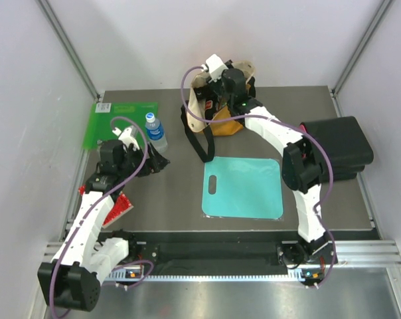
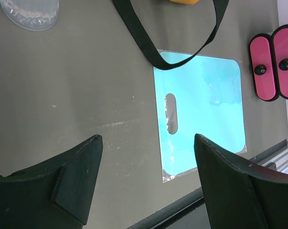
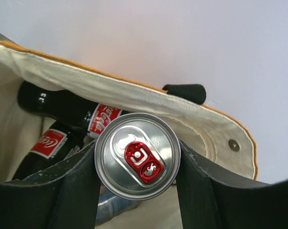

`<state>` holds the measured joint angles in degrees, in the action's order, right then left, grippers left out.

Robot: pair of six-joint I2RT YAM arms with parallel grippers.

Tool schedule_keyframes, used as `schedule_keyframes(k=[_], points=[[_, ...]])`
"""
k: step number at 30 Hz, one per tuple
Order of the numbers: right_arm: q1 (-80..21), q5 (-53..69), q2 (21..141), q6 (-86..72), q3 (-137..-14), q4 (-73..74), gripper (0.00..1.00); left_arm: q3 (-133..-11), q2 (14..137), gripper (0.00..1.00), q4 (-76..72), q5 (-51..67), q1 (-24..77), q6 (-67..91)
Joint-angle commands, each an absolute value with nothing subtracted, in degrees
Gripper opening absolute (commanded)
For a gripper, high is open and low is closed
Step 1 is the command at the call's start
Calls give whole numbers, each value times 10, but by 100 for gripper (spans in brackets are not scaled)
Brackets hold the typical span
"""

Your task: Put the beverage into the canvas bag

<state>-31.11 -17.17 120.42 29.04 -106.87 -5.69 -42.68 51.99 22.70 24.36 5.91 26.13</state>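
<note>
Gripping the can (image 3: 137, 155) by its sides, the right end effector (image 3: 137, 164) sits at the canvas bag (image 3: 134, 93) mouth, can axis pointing inward; the left end effector (image 2: 149, 162), wide and empty, is farther.

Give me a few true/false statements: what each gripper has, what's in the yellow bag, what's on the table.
1. The right gripper is shut on the silver can with a red pull tab. True.
2. The left gripper holds the clear water bottle with a blue cap. False: it is open and empty; the bottle stands on the table.
3. The mustard-yellow canvas bag holds dark cola bottles. True.
4. The flat teal sheet with a handle slot is in the bag. False: it lies on the table.
</note>
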Motion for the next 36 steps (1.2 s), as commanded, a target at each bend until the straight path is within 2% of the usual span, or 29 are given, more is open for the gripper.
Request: schedule_keyframes(k=[1,12,13,17,19,23,26,36], points=[[-294,-188,1229,352,-1142,-110,0,-424,512,82,214,244,62,254],[-288,-216,1272,420,-1118,-128,0,-425,505,81,218,234,62,252],[-289,-217,1277,421,-1114,-117,2,-425,507,81,219,234,62,252],[-291,-217,1286,410,-1118,-86,25,-425,506,81,218,229,62,252],[-291,-222,1288,398,-1128,-73,30,-425,507,81,220,229,62,252],[-291,-225,1286,385,-1136,-47,50,-427,509,81,220,229,62,252],[-292,-222,1281,374,-1135,-22,58,-426,500,82,221,222,62,251],[-294,-225,1217,340,-1105,38,66,-430,474,83,230,188,62,250]])
